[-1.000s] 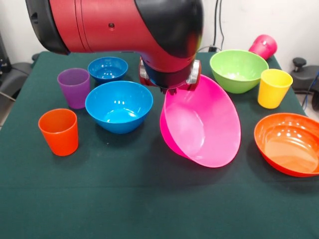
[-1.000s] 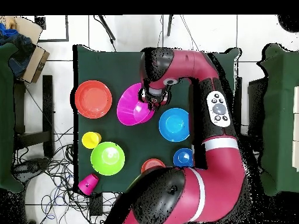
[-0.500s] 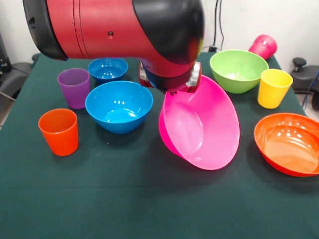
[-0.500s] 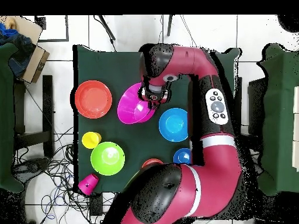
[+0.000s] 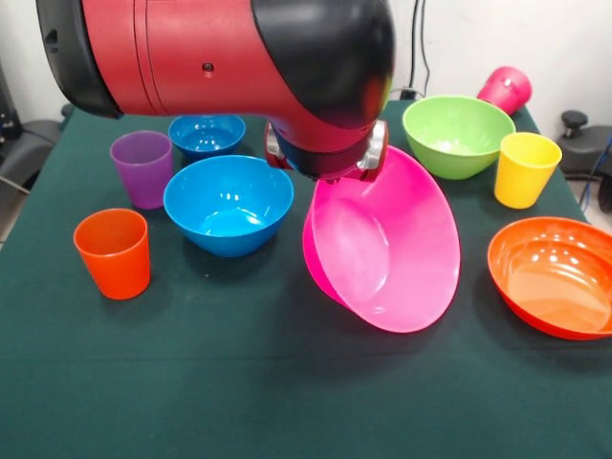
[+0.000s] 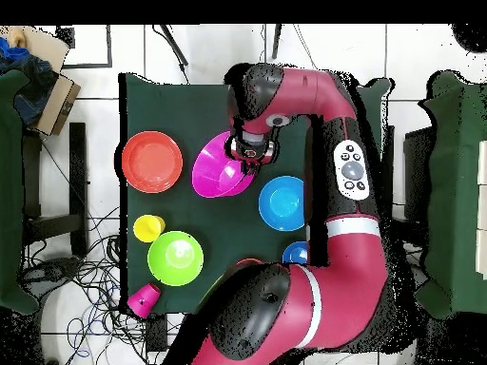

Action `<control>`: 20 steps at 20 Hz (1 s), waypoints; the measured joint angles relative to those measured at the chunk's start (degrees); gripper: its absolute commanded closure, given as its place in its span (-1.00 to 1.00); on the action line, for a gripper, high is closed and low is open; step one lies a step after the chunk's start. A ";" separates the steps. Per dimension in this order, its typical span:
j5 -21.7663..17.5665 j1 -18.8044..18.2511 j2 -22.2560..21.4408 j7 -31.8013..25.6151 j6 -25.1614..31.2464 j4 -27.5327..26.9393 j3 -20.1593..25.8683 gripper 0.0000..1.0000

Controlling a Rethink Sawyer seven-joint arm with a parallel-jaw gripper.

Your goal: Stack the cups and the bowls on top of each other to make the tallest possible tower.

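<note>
Pink bowl (image 5: pixel 387 251) | glossy, very large | tilted, opening facing camera

A dark green tabletop (image 5: pixel 239 382) fills most of the front view, with a white wall (image 5: pixel 535 38) behind it and black cables (image 5: pixel 418 43) hanging down that wall. From overhead the tabletop (image 6: pixel 209 109) stands on a floor (image 6: pixel 114 48) of pale tiles, with a cardboard box (image 6: pixel 52 90) off one corner and a tangle of cables (image 6: pixel 86 276) lying along one side. Another green-covered table (image 6: pixel 38 190) stands beside the tabletop on that same side.
</note>
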 measured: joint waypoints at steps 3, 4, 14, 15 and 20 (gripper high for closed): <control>-0.05 0.11 0.12 0.00 0.24 -0.51 0.03 1.00; -0.05 0.15 0.16 0.00 0.24 -0.73 0.04 1.00; -0.05 0.17 0.35 0.00 0.25 -0.89 0.06 1.00; -0.05 0.17 0.36 0.00 0.24 -0.89 0.06 1.00; -0.05 0.17 0.36 0.00 0.22 -0.89 0.06 1.00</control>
